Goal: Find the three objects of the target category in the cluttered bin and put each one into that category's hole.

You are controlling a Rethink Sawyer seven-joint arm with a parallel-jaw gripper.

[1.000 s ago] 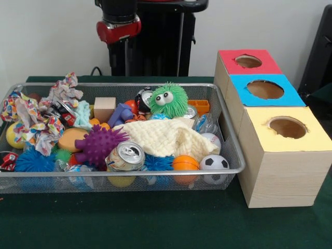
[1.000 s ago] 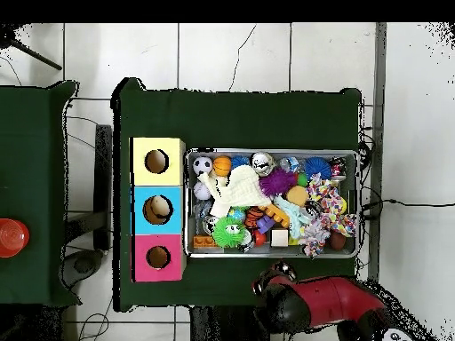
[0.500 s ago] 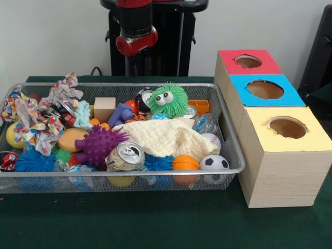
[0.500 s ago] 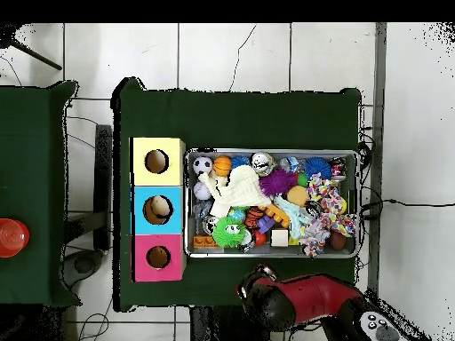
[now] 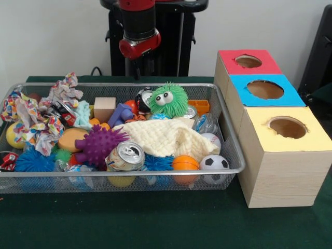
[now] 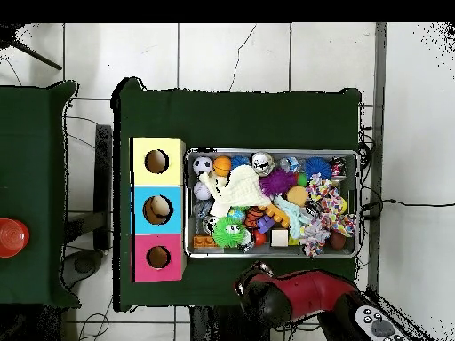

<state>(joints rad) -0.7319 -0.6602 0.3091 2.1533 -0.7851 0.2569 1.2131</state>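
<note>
A wire bin (image 5: 231, 148) is packed with toys: a green fuzzy ball with eyes (image 5: 168, 100), a purple spiky ball (image 5: 98, 144), a drink can (image 5: 125, 156), a cream cloth (image 5: 166, 137), a small soccer ball (image 5: 213, 162), an orange ball (image 5: 185, 163) and a wooden cube (image 5: 104, 108). Beside the bin stand three boxes with round holes: red (image 5: 248, 61), blue (image 5: 265, 90) and yellow (image 5: 287, 127). My gripper (image 5: 138, 57) hangs behind the bin's far rim, above the table and outside the bin. From overhead the gripper (image 6: 258, 275) is just off the bin's (image 6: 272, 255) edge.
Colourful rag knots (image 5: 36, 122) and a blue spiky ball (image 5: 33, 161) fill the bin's left end. An orange block (image 5: 199, 106) lies in the far right corner. Overhead, something rests inside the blue box's hole (image 6: 157, 209). A red object (image 6: 11, 237) sits on a side table.
The arm has swung along the bin's far side, rightward in the front view, and sits slightly lower. Nothing in the bin has moved.
</note>
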